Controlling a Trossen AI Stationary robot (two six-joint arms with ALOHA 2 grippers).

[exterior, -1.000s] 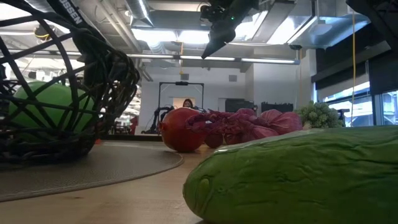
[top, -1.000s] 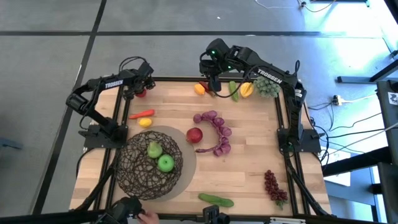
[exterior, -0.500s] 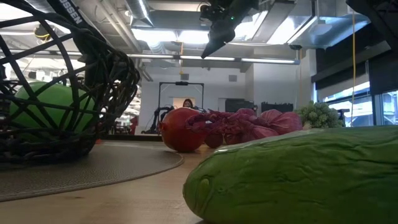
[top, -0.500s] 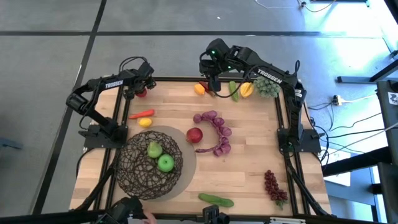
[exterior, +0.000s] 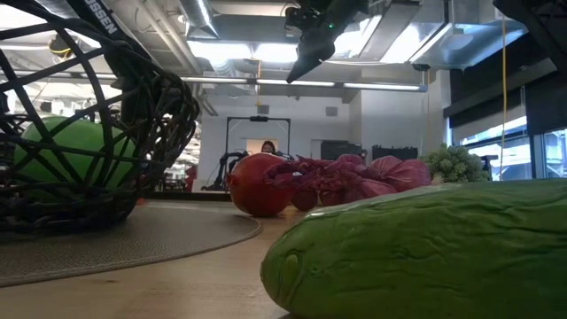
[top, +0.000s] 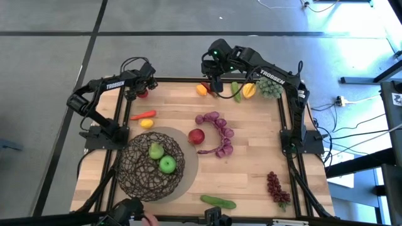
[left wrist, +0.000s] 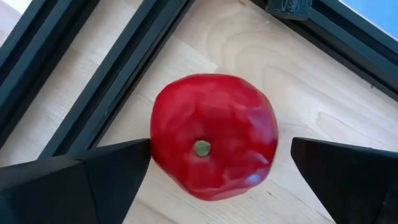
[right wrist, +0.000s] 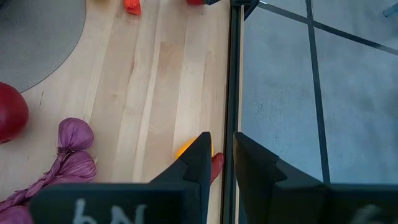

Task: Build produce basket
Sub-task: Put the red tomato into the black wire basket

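Hovering over the table's far left corner, the left gripper (left wrist: 211, 158) has its fingers spread wide on either side of a red tomato-like fruit (left wrist: 213, 135), which sits on the wood just inside the black frame rail; neither finger touches it. In the high view that same gripper (top: 142, 90) is right above the red fruit (top: 143, 93). The right gripper (right wrist: 224, 155) hangs over the far edge near the middle, its fingers almost together with only a narrow slit between them and nothing gripped; an orange fruit (right wrist: 186, 148) shows just past them. The basket (top: 152, 164) stands on a grey round mat (top: 190, 158) at the near left, holding a green pear (top: 155, 151) and a green apple (top: 167, 164). Loose on the table lie a red apple (top: 196, 135) beside a curved purple bunch (top: 219, 134), a red chili (top: 144, 115), a yellow fruit (top: 146, 123), a dark-red grape bunch (top: 276, 188) and a cucumber (top: 218, 201) at the near edge.
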